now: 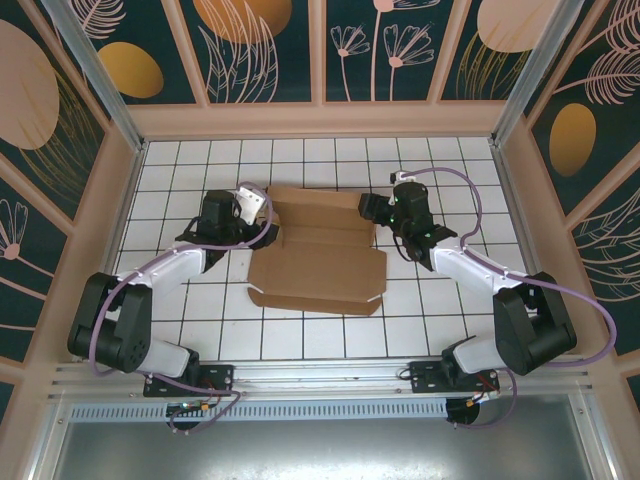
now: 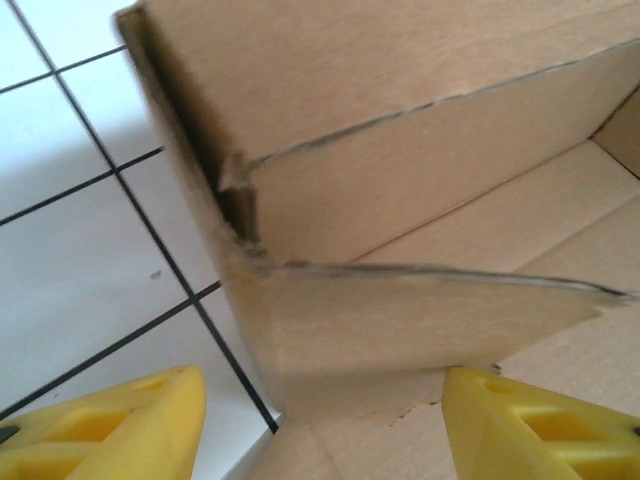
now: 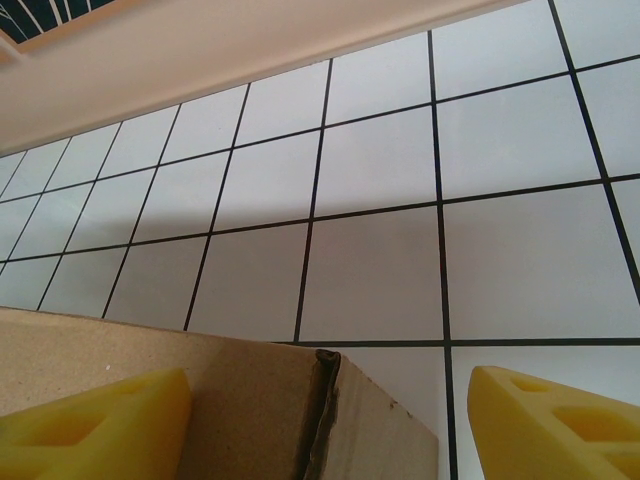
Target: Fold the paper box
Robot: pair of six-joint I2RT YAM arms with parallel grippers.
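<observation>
White tiled tabletop (image 1: 200, 340) with black grid lines carries the plain brown cardboard paper box (image 1: 320, 265) at its middle, between both arms, its far walls partly raised; we see the left gripper (image 2: 323, 385) spread wide at the box's left corner; the right gripper (image 3: 329, 380) likewise spread, at its right corner.

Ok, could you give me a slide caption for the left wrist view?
Open left gripper facing a raised corner of the paper box on the white tiled table.
</observation>
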